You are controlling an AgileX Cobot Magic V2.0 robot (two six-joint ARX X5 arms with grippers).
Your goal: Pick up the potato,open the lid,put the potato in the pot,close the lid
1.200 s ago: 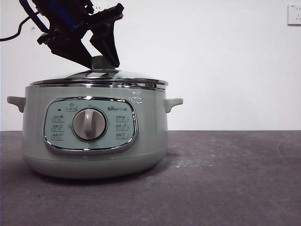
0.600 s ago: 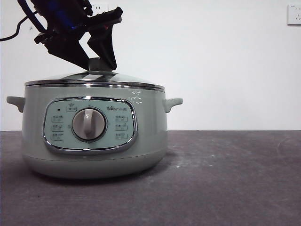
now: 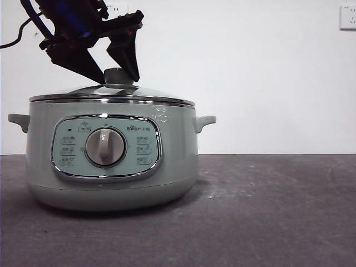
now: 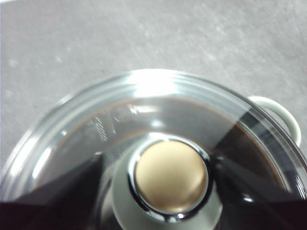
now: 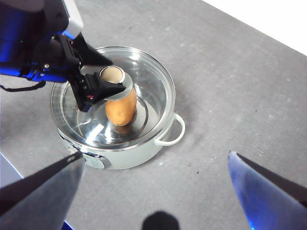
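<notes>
Count: one pot, one lid, one potato.
Potato: inside the pot, under the glass.
My left gripper: jaws apart, flanking the knob.
My right gripper: spread wide, high above.
Room: table bare beside the pot.
Change: lid has settled level on the rim; my jaws have loosened.

— Any writing you can read?

— One brand mark: "Bear", on the control panel of the pot, just above and to the right of the dial, with small characters after it that are too tiny to make out.

— And the buttons either side of the dial?

— They carry small labels, but none is legible. Nothing else bears readable text.
</notes>
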